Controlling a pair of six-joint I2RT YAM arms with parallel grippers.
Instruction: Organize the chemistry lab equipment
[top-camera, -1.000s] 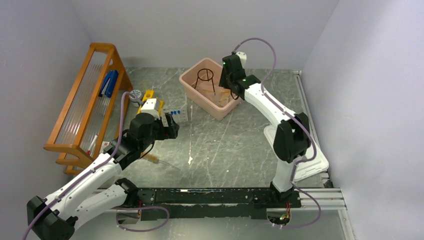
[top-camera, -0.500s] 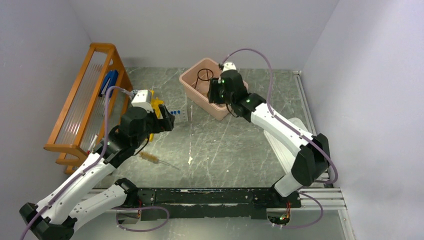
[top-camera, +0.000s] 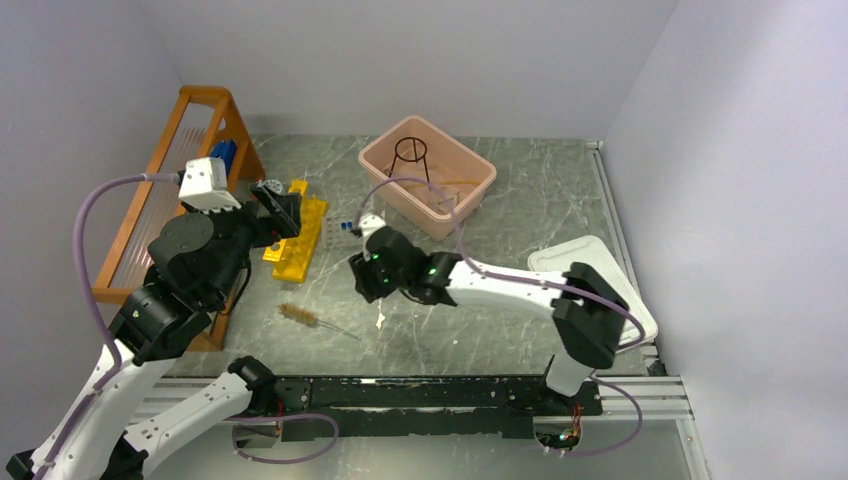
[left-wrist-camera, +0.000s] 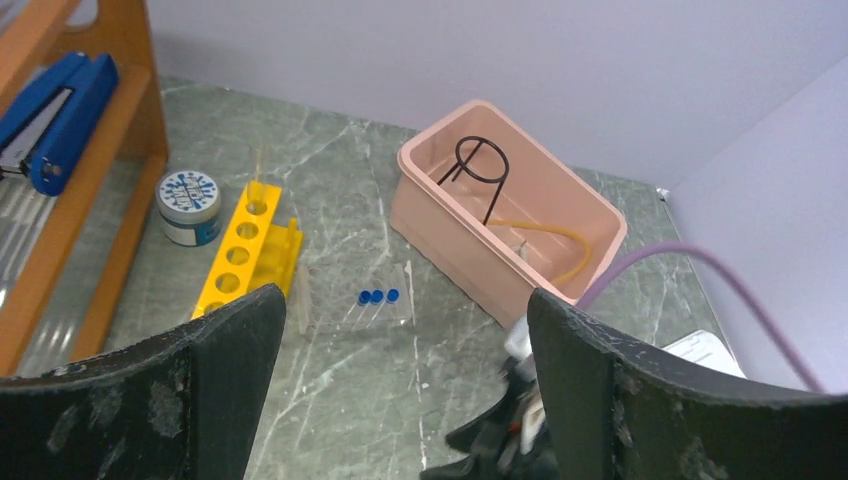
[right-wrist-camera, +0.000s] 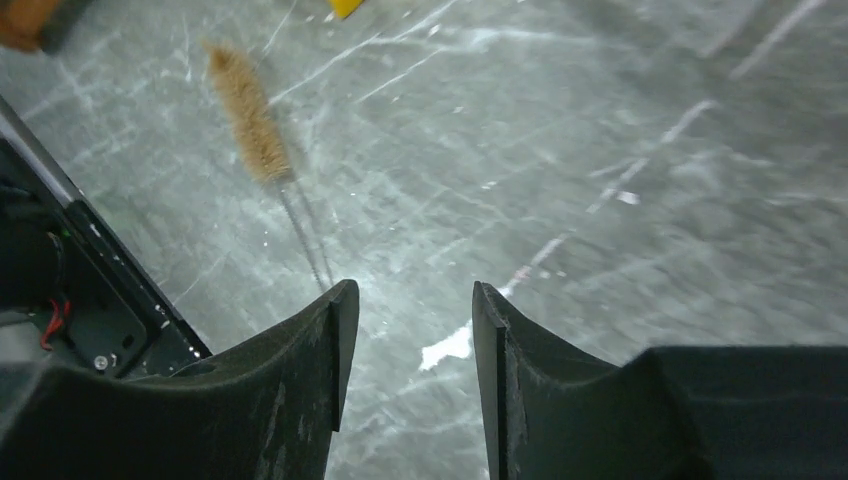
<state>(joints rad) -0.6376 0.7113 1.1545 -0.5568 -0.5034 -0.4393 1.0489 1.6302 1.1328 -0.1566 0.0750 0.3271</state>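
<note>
Left tool (left-wrist-camera: 400, 400) is hovering over the counter (top-camera: 500, 300) near the wooden shelf (top-camera: 150, 225), jaws standing wide apart, gripping nothing. Yellow tube rack (left-wrist-camera: 245, 255) is lying flat just below it, with a round tin (left-wrist-camera: 190, 207) sitting beside its far end. Brown-bristle wire brush (right-wrist-camera: 250, 115) is lying on the counter near the front edge. Blue-capped clear tubes (left-wrist-camera: 377, 297) are lying right of the rack. Right tool (right-wrist-camera: 405, 380) is hanging low mid-counter, jaws parted, empty, brush just to its left. Pink tub (top-camera: 470, 195) is holding the black wire tripod (top-camera: 408, 155) and tan rubber tubing (left-wrist-camera: 540, 228). White lid (top-camera: 590, 255) is sitting far right.
</note>
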